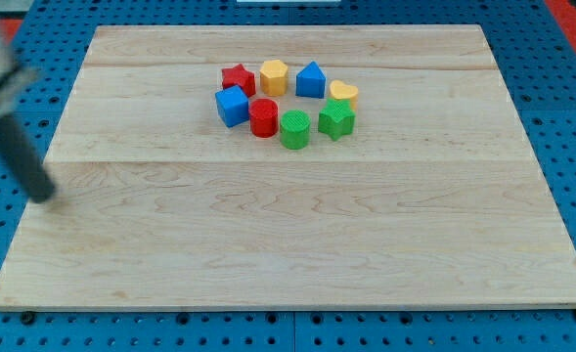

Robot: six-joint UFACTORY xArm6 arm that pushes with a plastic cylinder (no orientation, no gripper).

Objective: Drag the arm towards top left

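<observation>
My rod comes in from the view's upper left, and my tip [41, 196] rests at the left edge of the wooden board [288, 254], far left of and below the blocks. The blocks form a tight ring near the view's top centre: a red star [238, 79], a yellow pentagon-like block [274, 76], a blue block with a peaked top [311, 80], a yellow heart [342, 93], a green star-like block [335, 120], a green cylinder [294, 129], a red cylinder [263, 117] and a blue cube [233, 106]. My tip touches none of them.
The board lies on a blue perforated table [4, 264] that shows on all sides of it. My tip stands right at the board's left edge.
</observation>
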